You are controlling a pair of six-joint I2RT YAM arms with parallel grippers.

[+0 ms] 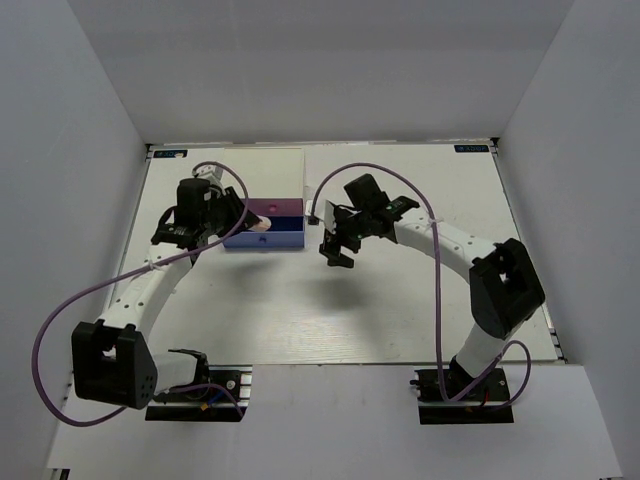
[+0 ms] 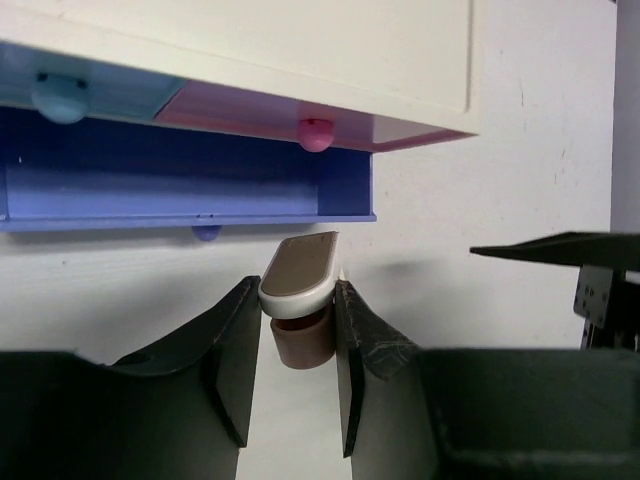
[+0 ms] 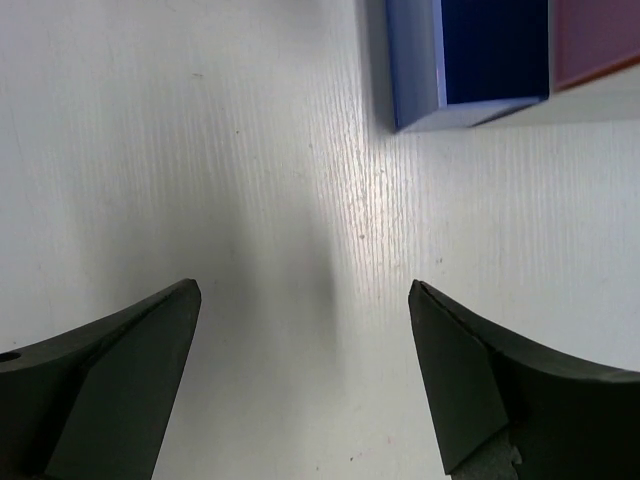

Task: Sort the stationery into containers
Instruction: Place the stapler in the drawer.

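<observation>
Left gripper (image 2: 295, 300) pinches tan block (image 2: 300, 268) by dark blue drawer (image 2: 180, 185); right gripper (image 3: 305, 292) wide, empty

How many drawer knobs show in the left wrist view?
3: light blue knob at upper left, pink knob right of it, dark blue knob peeking below the front of the open dark blue drawer. More may be hidden off-frame.

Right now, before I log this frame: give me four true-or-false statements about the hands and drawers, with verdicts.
1. The left hand grips a small tan-topped piece. True.
2. The dark blue drawer is shut. False: it is pulled out, its inside showing.
3. The right hand holds a highlighter. False: it is open and empty over the bare table.
4. The pink drawer is shut. True.
</observation>
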